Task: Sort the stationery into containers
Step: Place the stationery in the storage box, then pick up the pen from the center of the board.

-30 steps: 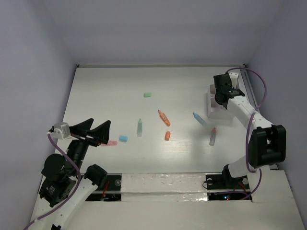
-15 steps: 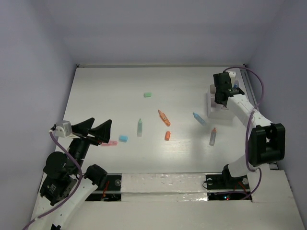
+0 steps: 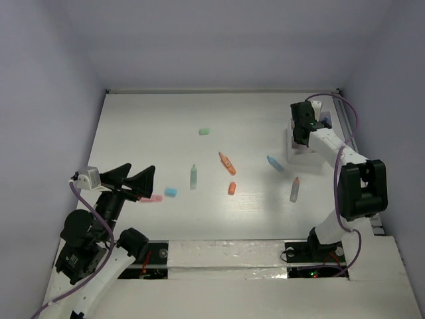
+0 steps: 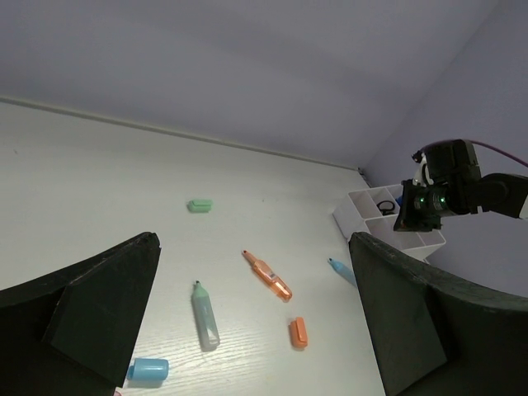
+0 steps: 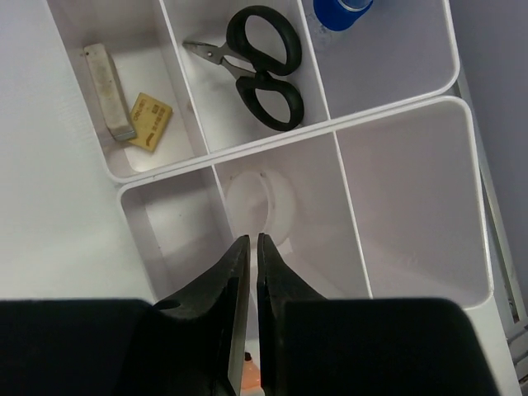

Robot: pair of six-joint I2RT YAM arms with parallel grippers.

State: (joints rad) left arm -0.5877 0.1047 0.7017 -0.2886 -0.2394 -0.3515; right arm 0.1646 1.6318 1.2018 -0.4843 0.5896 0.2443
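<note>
The white divided tray (image 3: 293, 150) stands at the right edge of the table. My right gripper (image 3: 303, 130) hovers over it, jaws shut and empty (image 5: 253, 239), just above a compartment where a white tape ring (image 5: 262, 203) lies. My left gripper (image 3: 127, 179) is wide open (image 4: 254, 247) above the table's left side, beside a pink item (image 3: 154, 198). Loose on the table are a blue cap (image 3: 170, 192), mint pen (image 3: 194, 177), orange pen (image 3: 227, 163), orange cap (image 3: 232, 188), green eraser (image 3: 204, 131), blue pen (image 3: 275, 164) and grey pen (image 3: 294, 189).
Other tray compartments hold black scissors (image 5: 262, 63), a tan eraser (image 5: 149, 121), a grey block (image 5: 108, 91) and a blue item (image 5: 340, 10). Walls close the table at the back and sides. The tray also shows in the left wrist view (image 4: 360, 214).
My right gripper has shifted slightly left over the tray. My left arm has barely moved. The loose items lie where they were.
</note>
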